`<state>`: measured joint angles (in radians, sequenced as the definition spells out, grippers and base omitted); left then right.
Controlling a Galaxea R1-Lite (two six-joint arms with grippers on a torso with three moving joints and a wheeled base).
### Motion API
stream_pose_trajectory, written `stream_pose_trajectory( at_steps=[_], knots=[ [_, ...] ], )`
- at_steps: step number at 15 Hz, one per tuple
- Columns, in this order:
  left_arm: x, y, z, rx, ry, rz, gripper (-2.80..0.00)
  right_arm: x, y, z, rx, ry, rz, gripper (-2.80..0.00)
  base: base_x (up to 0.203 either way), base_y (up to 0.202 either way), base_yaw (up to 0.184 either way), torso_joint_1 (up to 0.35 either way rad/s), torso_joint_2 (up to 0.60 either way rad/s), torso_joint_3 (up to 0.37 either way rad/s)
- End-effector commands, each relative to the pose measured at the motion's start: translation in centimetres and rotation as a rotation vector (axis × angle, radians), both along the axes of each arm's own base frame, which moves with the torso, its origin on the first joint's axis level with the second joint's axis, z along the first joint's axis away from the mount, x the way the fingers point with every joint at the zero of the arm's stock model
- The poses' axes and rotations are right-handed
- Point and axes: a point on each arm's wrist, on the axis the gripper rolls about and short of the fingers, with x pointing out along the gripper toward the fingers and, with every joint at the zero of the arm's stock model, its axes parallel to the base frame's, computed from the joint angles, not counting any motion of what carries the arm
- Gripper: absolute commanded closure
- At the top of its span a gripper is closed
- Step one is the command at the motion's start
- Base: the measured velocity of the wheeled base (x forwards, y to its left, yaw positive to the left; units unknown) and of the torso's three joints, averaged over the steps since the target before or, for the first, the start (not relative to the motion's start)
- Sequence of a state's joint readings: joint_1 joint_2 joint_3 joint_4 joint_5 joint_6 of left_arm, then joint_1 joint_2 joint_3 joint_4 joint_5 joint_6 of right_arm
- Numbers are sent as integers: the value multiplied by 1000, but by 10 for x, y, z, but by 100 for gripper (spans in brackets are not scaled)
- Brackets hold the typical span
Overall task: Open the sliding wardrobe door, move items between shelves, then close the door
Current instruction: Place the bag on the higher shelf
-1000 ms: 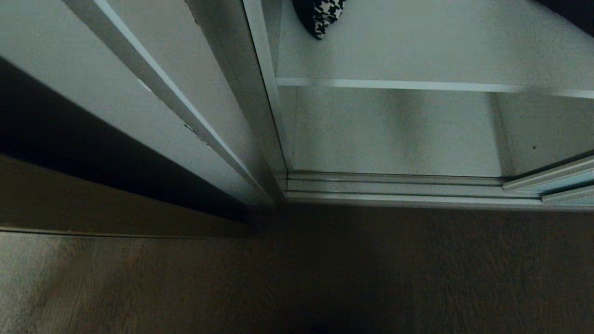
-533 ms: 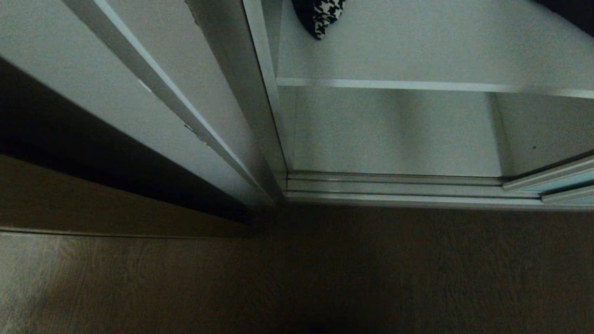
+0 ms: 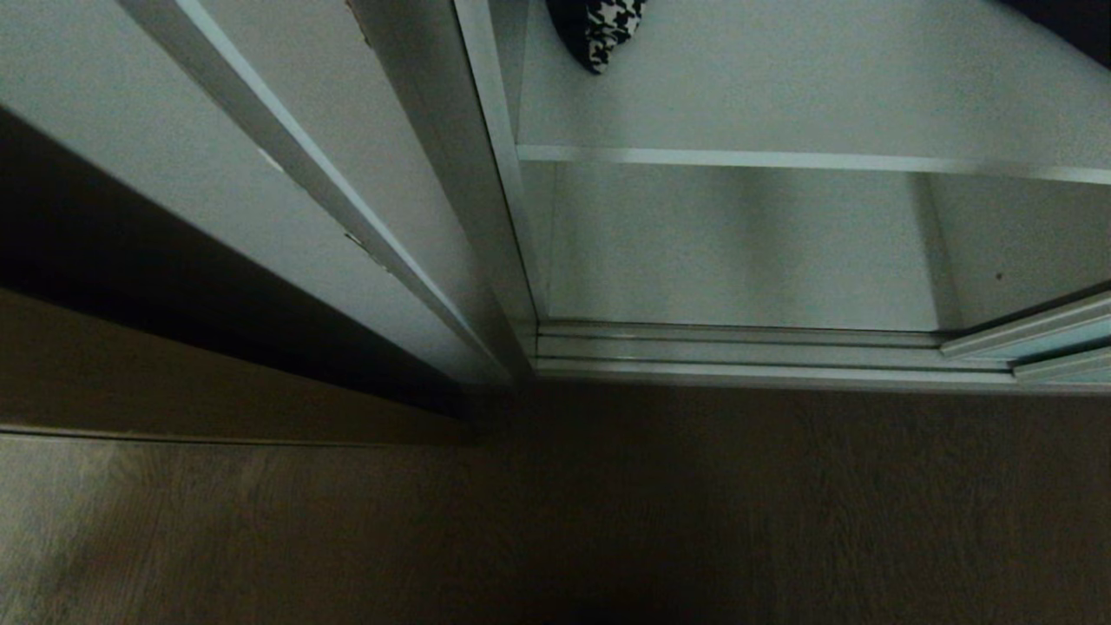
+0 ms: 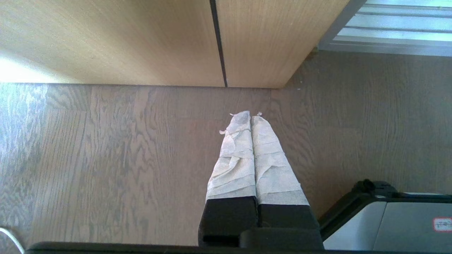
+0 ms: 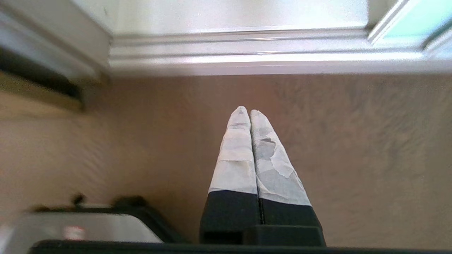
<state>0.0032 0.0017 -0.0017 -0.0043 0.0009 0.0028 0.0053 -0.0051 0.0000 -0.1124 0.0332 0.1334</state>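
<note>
You are looking down into an open wardrobe bay. The sliding wardrobe door [image 3: 1055,338] shows only as a pale blue-green corner in its silver frame at the lower right of the head view, sitting on the floor track [image 3: 738,351] and pushed well aside. On the white shelf [image 3: 781,95] above the bottom compartment lies the houndstooth cloth piece [image 3: 608,30], at the far left end near the upright – most of it is cut off by the top of the view, and a black mass sits against it that you cannot identify. The bottom compartment floor [image 3: 738,252] lies below that shelf.

Neither arm appears in the head view. Your left gripper [image 4: 251,116] hangs over the wood floor [image 4: 123,158] in front of a light wood cabinet front [image 4: 141,38], its taped fingers pressed together and holding nothing. Your right gripper [image 5: 246,111] points at the floor just short of the track – its taped fingers are also together and empty.
</note>
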Motion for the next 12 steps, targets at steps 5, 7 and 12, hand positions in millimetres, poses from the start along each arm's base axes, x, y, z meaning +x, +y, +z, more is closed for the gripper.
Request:
stream_pose_trajectory(
  at_steps=[5,7,12],
  knots=[
    [0,0,0,0,1,2,0,0,1,-2,-232,24,15,0,0,0,0,0,0,0],
    [0,0,0,0,1,1,0,0,1,-1,-189,16,12,0,0,0,0,0,0,0],
    [0,0,0,0,1,1,0,0,1,0,-167,-2,10,0,0,0,0,0,0,0]
  ],
)
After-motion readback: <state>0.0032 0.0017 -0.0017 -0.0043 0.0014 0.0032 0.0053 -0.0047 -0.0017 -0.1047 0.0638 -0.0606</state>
